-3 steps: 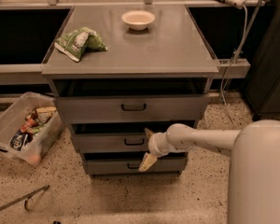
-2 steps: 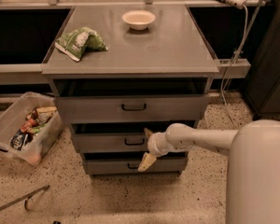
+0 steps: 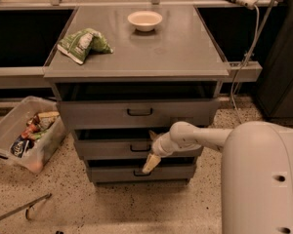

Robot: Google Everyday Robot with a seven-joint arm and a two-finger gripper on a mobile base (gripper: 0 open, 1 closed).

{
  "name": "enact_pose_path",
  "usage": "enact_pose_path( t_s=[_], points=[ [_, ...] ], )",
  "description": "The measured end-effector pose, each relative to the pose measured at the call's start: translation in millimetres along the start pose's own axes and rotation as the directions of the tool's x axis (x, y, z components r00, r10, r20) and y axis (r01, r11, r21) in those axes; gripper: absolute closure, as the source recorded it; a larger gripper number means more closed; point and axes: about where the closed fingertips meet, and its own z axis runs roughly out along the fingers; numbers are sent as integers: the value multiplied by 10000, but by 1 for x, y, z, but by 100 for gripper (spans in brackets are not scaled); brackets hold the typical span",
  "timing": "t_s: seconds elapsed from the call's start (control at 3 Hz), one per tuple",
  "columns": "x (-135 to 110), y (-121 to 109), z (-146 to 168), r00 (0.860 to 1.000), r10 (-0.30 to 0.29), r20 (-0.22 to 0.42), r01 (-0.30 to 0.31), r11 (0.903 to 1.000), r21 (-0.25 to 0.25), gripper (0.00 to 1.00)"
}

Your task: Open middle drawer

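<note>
Camera view: middle drawer [image 3: 107,149] sits at centre frame under the bench [image 3: 176,48], a dark gap above its front. End effector [image 3: 150,163] hangs just right of the handle [image 3: 139,148]; it is open. Step judged: approach to the handle. Next: seat on the handle, then pull straight outward.

A white bowl [image 3: 145,20] sits near the back edge of the grey tabletop [image 3: 180,52], about mid-width. A green snack bag [image 3: 84,44] lies by the left edge, well apart from the bowl. On the speckled floor [image 3: 112,204], left of the front-left corner, a clear plastic bin [image 3: 10,126] holds packaged snacks. A white cable [image 3: 254,28] hangs past the back-right corner.
</note>
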Motion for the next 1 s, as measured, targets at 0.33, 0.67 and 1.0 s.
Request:
enact_pose_path(
  t_s=[0.33,0.67,1.0],
  points=[
    [6,9,1,9987,485,-166,-500,9929,-1080,0],
    [5,26,-10,9964,828,-162,-844,9783,-1892,0],
    [5,26,-10,9964,829,-162,-845,9783,-1893,0]
  ],
)
